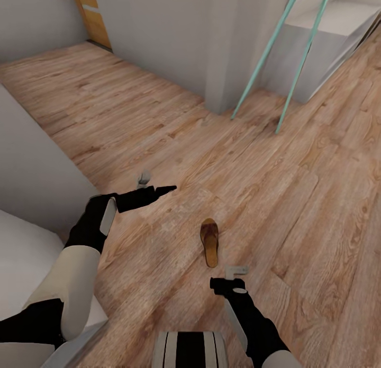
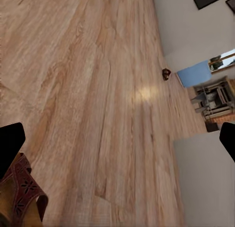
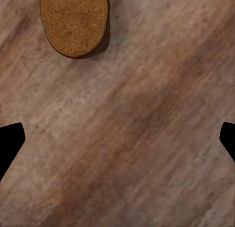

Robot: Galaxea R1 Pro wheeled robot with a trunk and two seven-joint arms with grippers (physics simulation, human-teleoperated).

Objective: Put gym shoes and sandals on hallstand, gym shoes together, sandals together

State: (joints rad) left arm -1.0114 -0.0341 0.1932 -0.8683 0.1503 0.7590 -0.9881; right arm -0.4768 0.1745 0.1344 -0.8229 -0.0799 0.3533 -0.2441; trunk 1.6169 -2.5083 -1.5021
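The corridor floor [image 1: 159, 130] of light wood-grain planks is spread across the head view, bordered by pale grey walls [image 1: 159, 35]. A pale unit [image 1: 323, 40] with two teal slanted poles [image 1: 264, 56] is seen at the far right. One brown sandal [image 1: 210, 242] is laid flat on the planks between the two arms, apart from both grippers. The left gripper [image 1: 159, 191] is held out over the floor to the sandal's left; in the left wrist view its fingers [image 2: 11, 146] are spread wide with nothing between them, and a strapped sandal [image 2: 22, 190] is seen close by. The right gripper [image 1: 233, 283] is poised just short of the sandal, its fingers [image 3: 10, 141] spread wide over bare floor, nothing grasped; the sandal's sole end [image 3: 74, 22] is seen ahead.
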